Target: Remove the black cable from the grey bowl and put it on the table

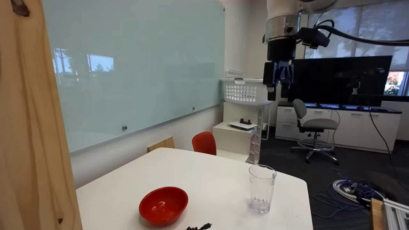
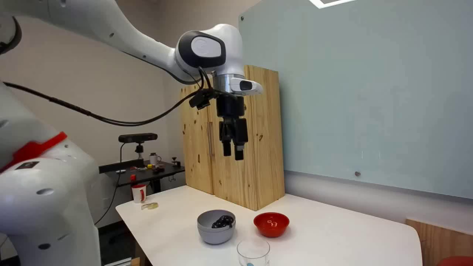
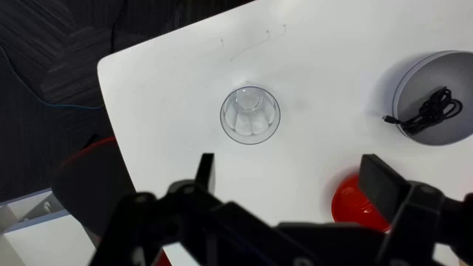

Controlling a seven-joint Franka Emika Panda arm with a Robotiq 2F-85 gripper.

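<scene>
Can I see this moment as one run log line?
end effector: open, holding nothing | coiled black cable: inside round grey bowl, plug end sticking out | transfer to white table: not yet done

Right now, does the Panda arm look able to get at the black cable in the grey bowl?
Probably yes: the jaws are open, nothing covers the black cable in the grey bowl, and one end sticks out. The Panda arm would likely need to shift sideways and descend.

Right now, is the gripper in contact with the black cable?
Apart: in an exterior view, a wide gap separates the gripper, hanging high, from the black cable in the grey bowl.
</scene>
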